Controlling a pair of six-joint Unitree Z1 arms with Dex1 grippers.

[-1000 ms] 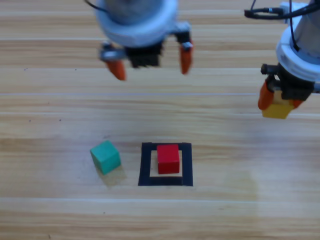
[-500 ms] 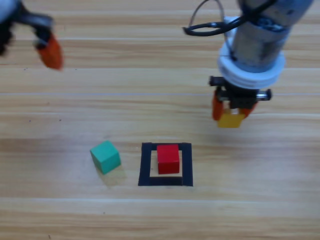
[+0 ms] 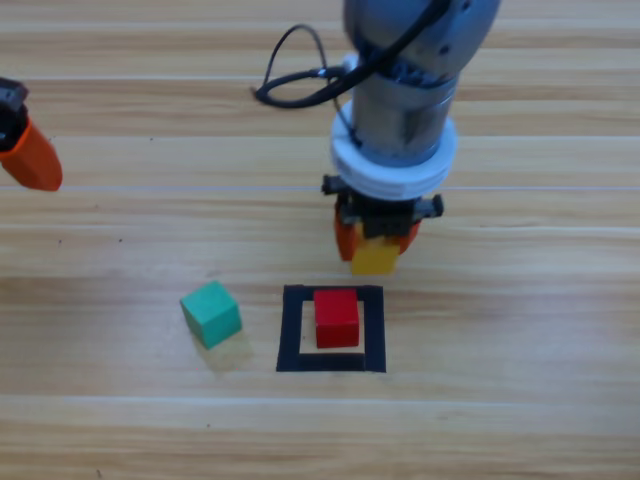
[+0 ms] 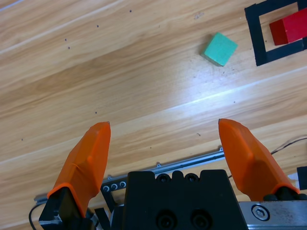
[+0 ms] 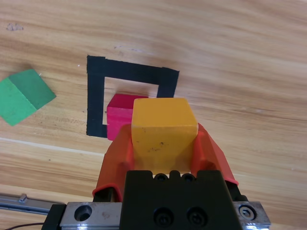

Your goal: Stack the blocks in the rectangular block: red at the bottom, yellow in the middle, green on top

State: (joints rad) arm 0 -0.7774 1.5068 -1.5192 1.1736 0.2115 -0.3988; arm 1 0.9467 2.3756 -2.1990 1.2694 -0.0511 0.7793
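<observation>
The red cube [image 3: 337, 317] sat inside the black tape square [image 3: 292, 330] on the wooden worktop [image 3: 520, 400], so the bottom layer was in place. It lay a little toward the square's far side but clear of the tape in the high view.

The right claw [image 3: 376, 243] hung just beyond the square's far edge, above the worktop, clamped on the yellow cube [image 3: 375, 257]. In the right wrist view the cube [image 5: 164, 127] sat squarely between the two orange jaws, with most of it standing out past their tips.

The step in hand was judged to be placing yellow on red. To do it well, the claw would need to come over the red cube until the two outlines matched from above, with the yellow cube's edges turned parallel to the red's. It should then descend slowly and let go only once the faces met, since a drop or an offset could tip the yellow off or nudge the red onto the tape.

The green cube [image 3: 211, 313] rested on the worktop near the square's left side, turned slightly askew. The left claw [image 4: 165, 146] waited well to the left of the square, its jaws spread wide and empty.
</observation>
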